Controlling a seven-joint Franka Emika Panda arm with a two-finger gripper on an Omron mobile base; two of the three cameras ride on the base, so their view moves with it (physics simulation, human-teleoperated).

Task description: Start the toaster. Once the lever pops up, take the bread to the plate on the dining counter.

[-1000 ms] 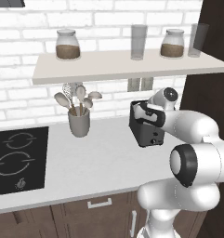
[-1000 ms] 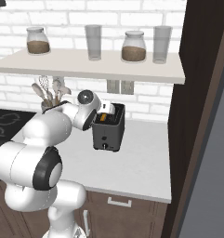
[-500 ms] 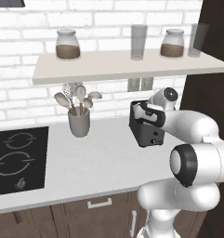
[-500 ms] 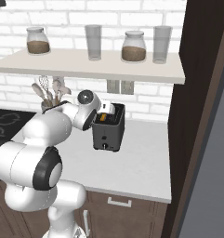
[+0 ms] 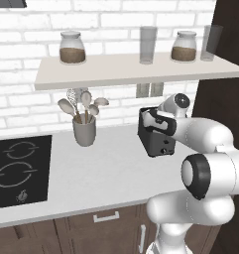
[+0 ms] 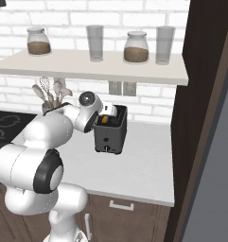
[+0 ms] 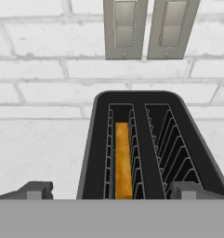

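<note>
1. Pale kitchen worktop (image 5: 106, 173) under a white brick wall, black hob (image 5: 19, 166) off to the left.
2. Boxy dark grey two-slot toaster (image 7: 146, 139) sits on it, below the wall sockets (image 7: 146, 28).
3. Two-finger gripper (image 7: 111, 190) hangs right over the toaster, jaws spread wide, holding nothing.
4. Golden-brown bread slice (image 7: 123, 160) stands in the left slot.

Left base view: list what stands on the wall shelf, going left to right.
Brown-filled jar → clear glass → second brown-filled jar → second clear glass.
</note>
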